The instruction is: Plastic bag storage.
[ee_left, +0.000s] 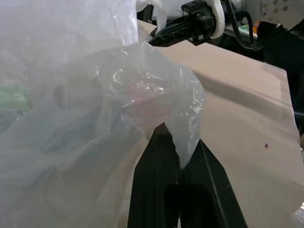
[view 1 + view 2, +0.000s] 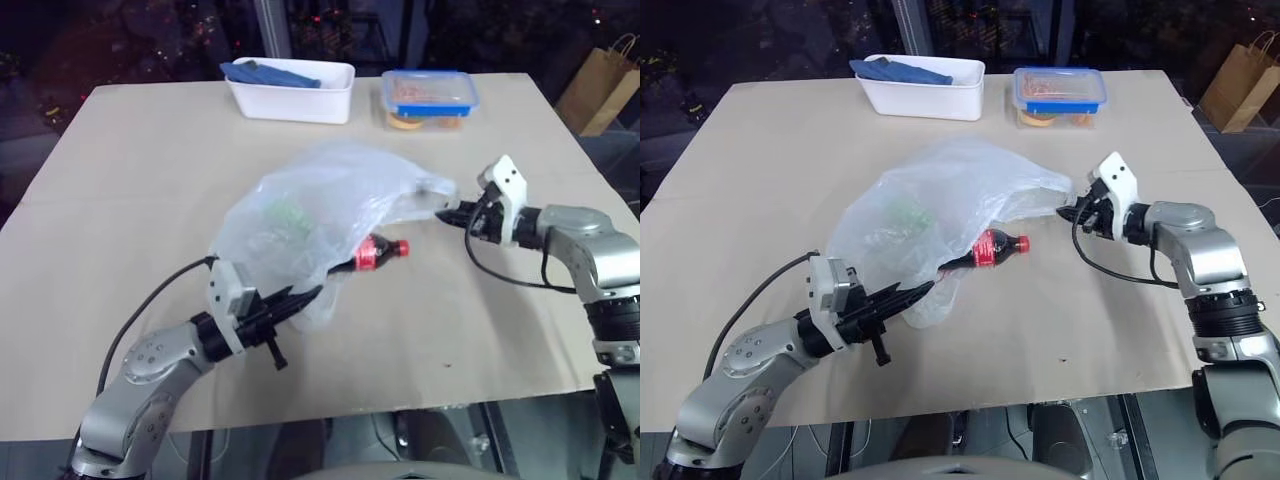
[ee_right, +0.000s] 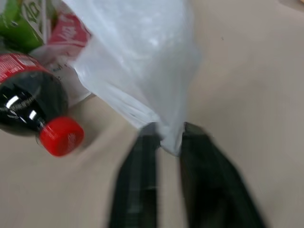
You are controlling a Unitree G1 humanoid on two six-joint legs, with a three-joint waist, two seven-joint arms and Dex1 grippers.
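The plastic bag (image 2: 320, 205) lies crumpled in the middle of the table, thin and translucent white. A cola bottle (image 2: 378, 252) with a red cap pokes out from under its right side, and something green shows through the film. My left gripper (image 2: 310, 295) is shut on the bag's near edge; the left wrist view shows film bunched between its fingertips (image 1: 161, 142). My right gripper (image 2: 447, 213) is shut on the bag's right end, where a fold of the bag (image 3: 137, 61) is pinched between the fingers (image 3: 142, 156), close to the bottle's cap (image 3: 61, 136).
A white tub (image 2: 290, 100) holding a blue cloth stands at the table's back, with a clear box with a blue lid (image 2: 430, 95) beside it. A brown paper bag (image 2: 600, 85) stands off the table's far right. The table's front edge (image 2: 400, 395) is near my arms.
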